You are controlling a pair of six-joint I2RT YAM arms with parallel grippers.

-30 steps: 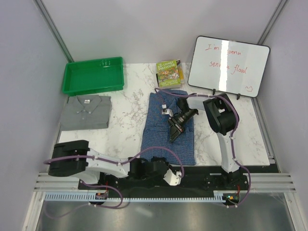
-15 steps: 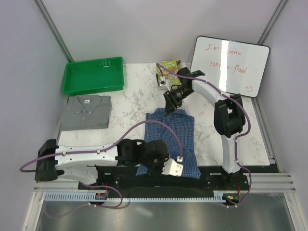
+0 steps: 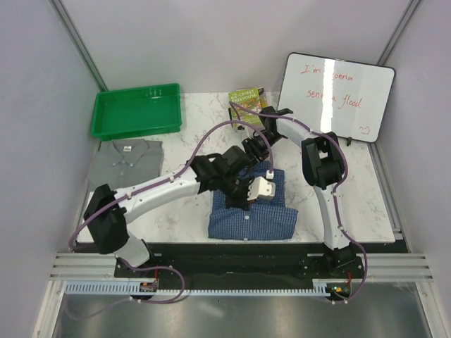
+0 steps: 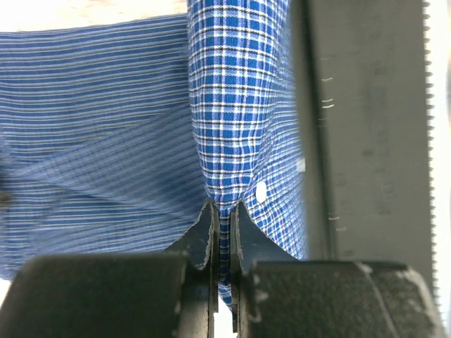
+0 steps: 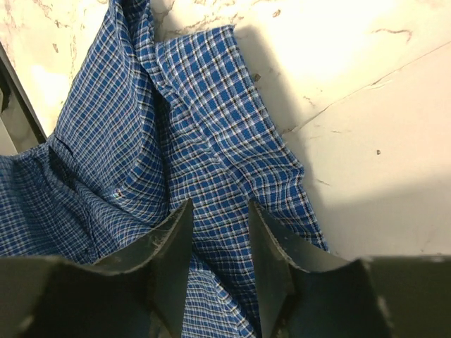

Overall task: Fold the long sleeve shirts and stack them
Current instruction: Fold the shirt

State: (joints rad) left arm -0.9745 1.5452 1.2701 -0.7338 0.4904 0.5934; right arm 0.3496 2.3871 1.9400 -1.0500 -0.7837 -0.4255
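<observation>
Two shirts on the worktop (image 3: 190, 151): spotting the blue check shirt (image 3: 252, 215) at centre front, the grey shirt (image 3: 127, 163) folded flat at left. Clamping the left tool (image 4: 224, 208) tight on a blue fold. Holding the right tool (image 5: 218, 205) with jaws apart over blue cloth, gripping nothing. Counting one green tray (image 3: 135, 111).

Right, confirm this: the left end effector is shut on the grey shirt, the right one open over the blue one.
Wrong shirt: the left wrist view shows the left end effector shut on the blue checked shirt. The right end effector is open.
</observation>
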